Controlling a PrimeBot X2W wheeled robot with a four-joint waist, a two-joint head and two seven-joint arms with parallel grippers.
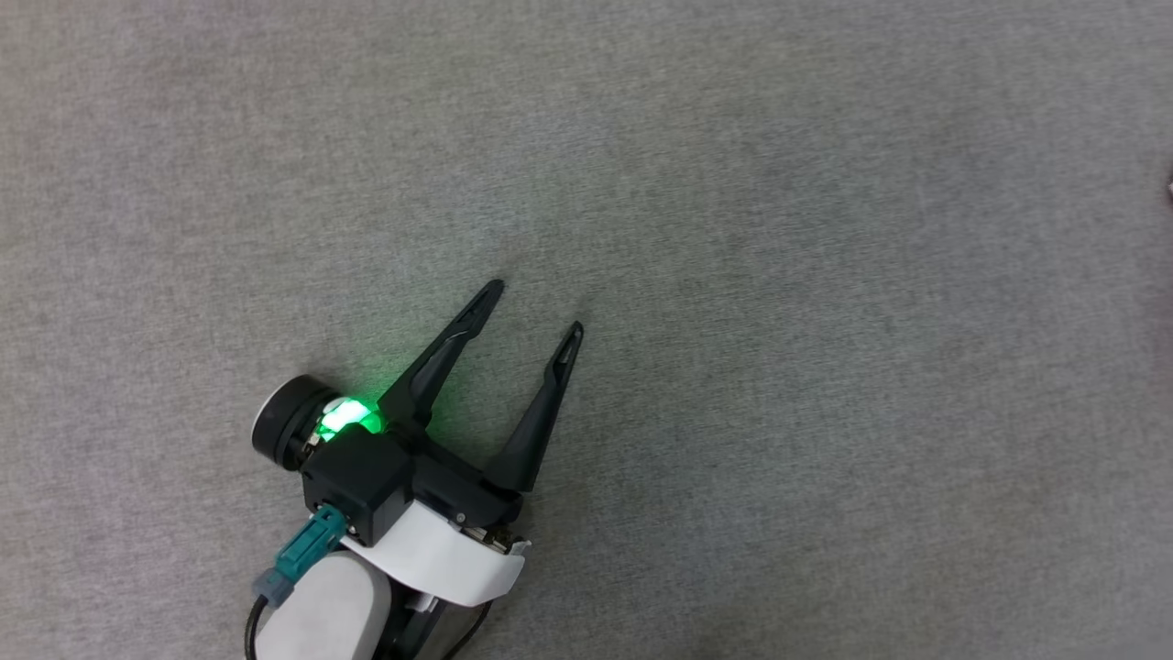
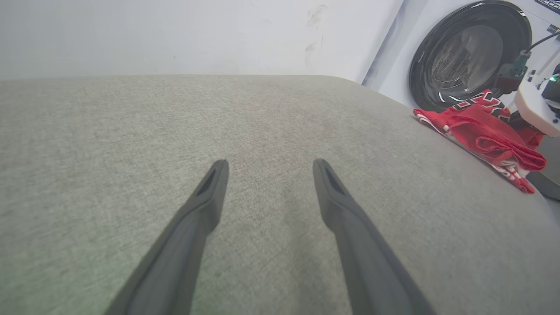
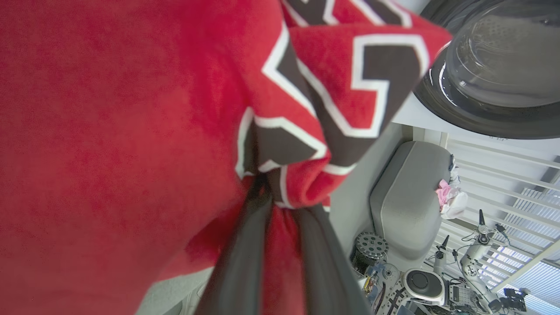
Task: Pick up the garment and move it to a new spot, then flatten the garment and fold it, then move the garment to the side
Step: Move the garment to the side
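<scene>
Currently spread wide above the grey table [image 1: 825, 229], left jaws empty, fingers [image 1: 541, 412] aimed toward 1 o'clock in the head view. Clamped narrowly in the right jaws, a bunched fold of the garment [image 3: 131, 131], dark lettering toward 12 o'clock. From the left wrist, seen at 2 o'clock, heaped at the table edge before the washing machine [image 2: 468, 57]; drum contents impossible to tell.
</scene>
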